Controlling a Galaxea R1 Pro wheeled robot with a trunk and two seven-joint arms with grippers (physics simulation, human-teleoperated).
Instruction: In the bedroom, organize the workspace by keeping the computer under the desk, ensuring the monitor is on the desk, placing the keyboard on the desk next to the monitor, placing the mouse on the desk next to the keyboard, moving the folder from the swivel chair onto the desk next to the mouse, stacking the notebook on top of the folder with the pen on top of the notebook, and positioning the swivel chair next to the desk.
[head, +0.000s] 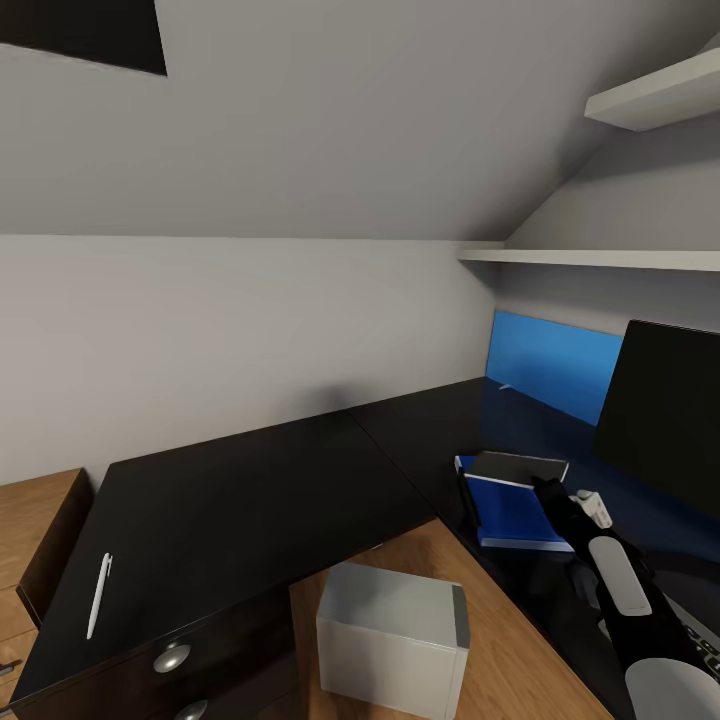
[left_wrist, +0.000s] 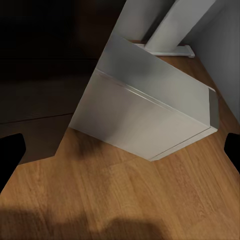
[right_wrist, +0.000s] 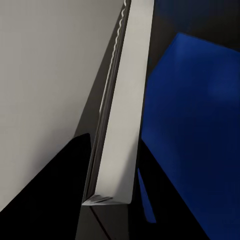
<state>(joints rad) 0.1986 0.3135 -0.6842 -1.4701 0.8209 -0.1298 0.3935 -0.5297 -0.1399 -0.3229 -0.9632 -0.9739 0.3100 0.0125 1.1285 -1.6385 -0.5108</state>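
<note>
While the head view is examined, the thin grey rectangular notebook (head: 518, 468) is noted at four o'clock, held over the flat bright blue folder (head: 512, 512) that lies on the long glossy black desk (head: 250, 500). The right gripper (head: 545, 487), black-fingered, is seen clamped on the notebook's near edge. The large black widescreen monitor (head: 665, 415) stands at three o'clock, the slim white pen (head: 98, 595) lies at eight o'clock on the desk, and the light grey box-shaped computer (head: 393, 625) sits at six o'clock on the wood floor.

From the left wrist view, the computer (left_wrist: 150, 110) is recorded below, with the left gripper (left_wrist: 120, 155) spread wide and empty.

From the right wrist view, the notebook (right_wrist: 122, 115) is seen edge-on between the jaws, with the folder (right_wrist: 195, 135) beyond.

The notebook is judged light, thin and somewhat flexible; an edge pinch is considered adequate. No brand, label or writing can be read.
</note>
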